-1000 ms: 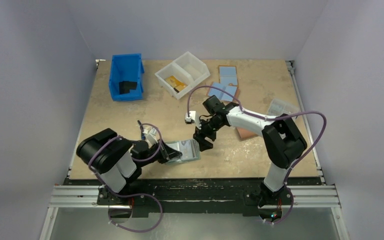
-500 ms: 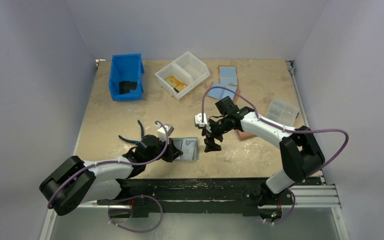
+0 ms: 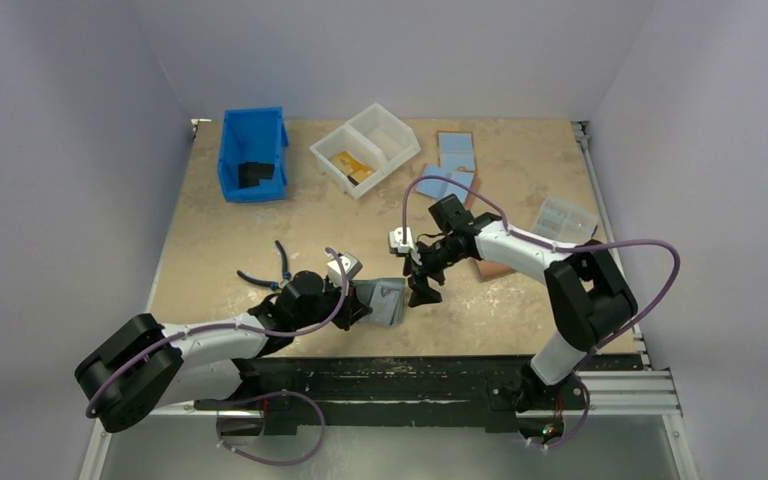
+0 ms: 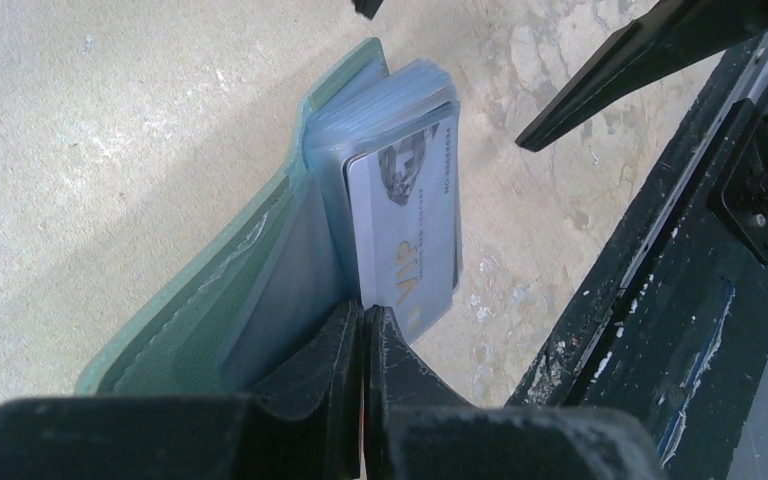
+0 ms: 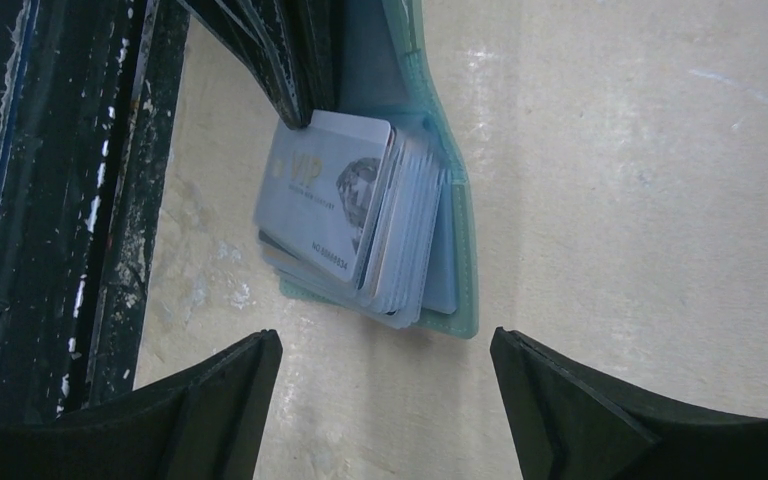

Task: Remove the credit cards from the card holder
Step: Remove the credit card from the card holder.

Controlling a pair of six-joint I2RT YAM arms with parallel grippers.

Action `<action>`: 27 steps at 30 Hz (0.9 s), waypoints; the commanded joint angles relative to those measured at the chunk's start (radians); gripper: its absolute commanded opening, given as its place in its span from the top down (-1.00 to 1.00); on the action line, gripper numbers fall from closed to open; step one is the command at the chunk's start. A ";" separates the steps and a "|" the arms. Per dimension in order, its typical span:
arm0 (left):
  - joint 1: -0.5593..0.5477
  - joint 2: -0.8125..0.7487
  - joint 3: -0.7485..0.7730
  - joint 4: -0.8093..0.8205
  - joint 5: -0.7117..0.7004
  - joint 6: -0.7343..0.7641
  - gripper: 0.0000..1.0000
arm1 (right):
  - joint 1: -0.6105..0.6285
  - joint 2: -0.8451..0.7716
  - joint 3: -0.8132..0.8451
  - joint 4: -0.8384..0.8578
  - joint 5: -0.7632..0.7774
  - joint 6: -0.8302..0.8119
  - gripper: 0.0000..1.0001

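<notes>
The teal card holder (image 3: 388, 300) is open near the table's front edge, its stack of clear sleeves fanned out. My left gripper (image 3: 356, 306) is shut on the sleeves' edge and holds the card holder tilted up off the table; in the left wrist view the gripper (image 4: 363, 322) pinches next to a pale grey credit card (image 4: 405, 225) marked VIP in the outermost sleeve of the card holder (image 4: 250, 265). My right gripper (image 3: 423, 291) is open and empty just right of the card holder. In the right wrist view the gripper (image 5: 385, 395) hovers beside the card holder (image 5: 463, 260) and the card (image 5: 325, 205).
A blue bin (image 3: 252, 155) and a white divided tray (image 3: 365, 148) holding an orange card stand at the back. Light-blue-and-brown wallets (image 3: 455, 160), a salmon wallet (image 3: 490, 268) and a clear box (image 3: 563, 220) lie to the right. The black front rail (image 3: 390, 365) runs just below the card holder.
My left arm has risen slightly and tipped the card holder up from flat. My right gripper has shifted slightly right and stays open.
</notes>
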 commanded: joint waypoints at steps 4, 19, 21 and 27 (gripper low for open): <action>-0.023 -0.059 0.012 0.048 0.036 0.058 1.00 | 0.053 0.039 0.073 -0.045 -0.045 0.003 -0.71; -0.037 -0.162 -0.030 0.044 -0.019 0.065 1.00 | 0.064 0.094 0.125 -0.150 -0.109 -0.049 -0.14; -0.035 -0.175 -0.037 0.046 -0.024 0.059 1.00 | 0.063 0.107 0.132 -0.161 -0.115 -0.049 0.05; -0.036 -0.212 -0.060 0.051 -0.048 0.039 1.00 | 0.065 0.119 0.148 -0.181 -0.126 -0.045 0.52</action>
